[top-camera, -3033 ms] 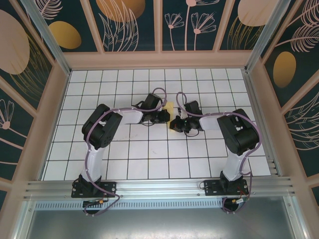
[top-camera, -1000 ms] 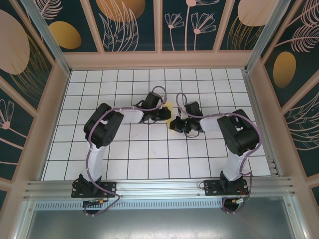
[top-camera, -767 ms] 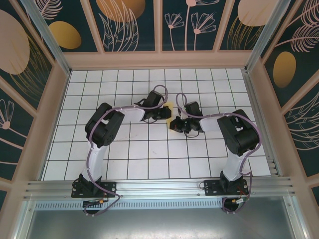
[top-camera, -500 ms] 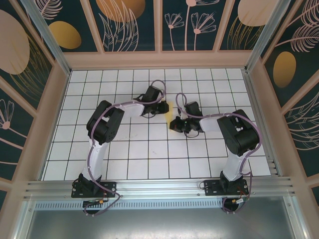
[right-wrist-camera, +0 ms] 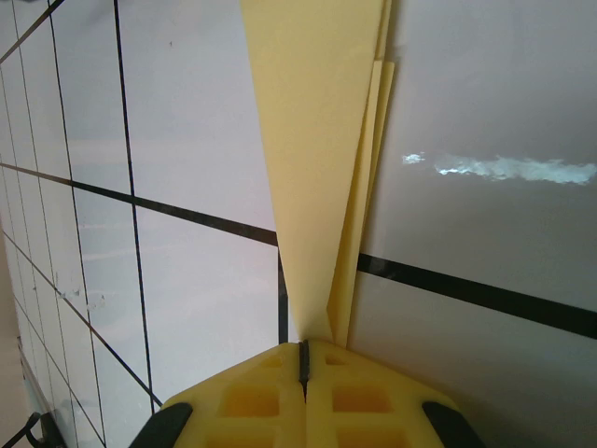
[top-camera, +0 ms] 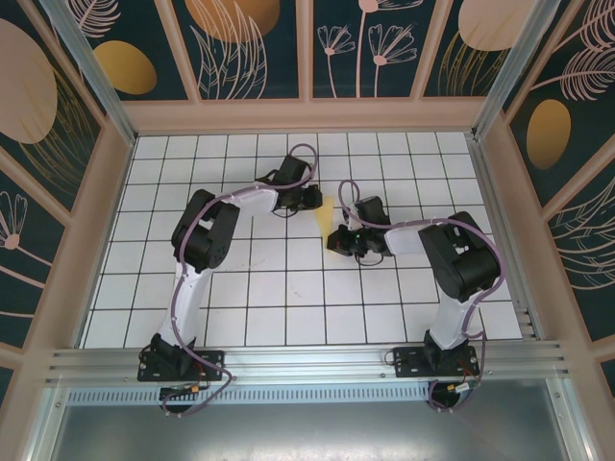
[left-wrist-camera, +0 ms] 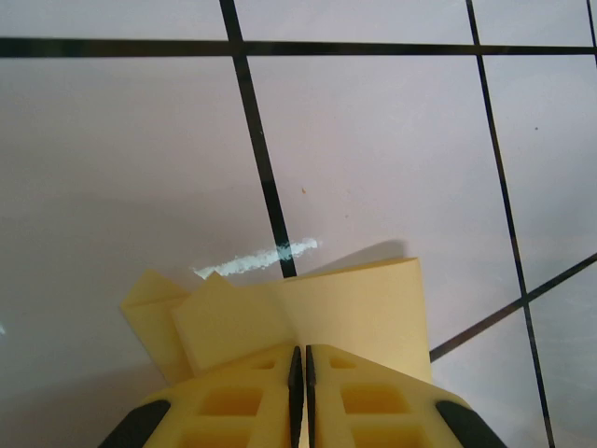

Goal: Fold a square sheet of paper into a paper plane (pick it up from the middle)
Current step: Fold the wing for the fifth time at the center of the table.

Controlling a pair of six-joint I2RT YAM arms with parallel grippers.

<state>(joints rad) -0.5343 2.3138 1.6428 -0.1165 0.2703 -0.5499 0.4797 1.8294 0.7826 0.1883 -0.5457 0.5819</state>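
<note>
The square sheet of paper, bright yellow, is folded into a slim pointed paper plane and lies on the tiles near the table's middle. My left gripper is slightly open over its wide end; in the left wrist view the folded layers fan out past the yellow fingertips. My right gripper is shut on the narrow tip. In the right wrist view the paper widens away from the closed jaws, along the tiles.
The white grid table has wooden walls at the left, right and back. A white scuff mark lies on a tile line under the paper. Open tiles lie all round the two arms.
My left gripper has moved toward the far wall along the paper, so more yellow shows between the grippers. The right arm has stayed put.
</note>
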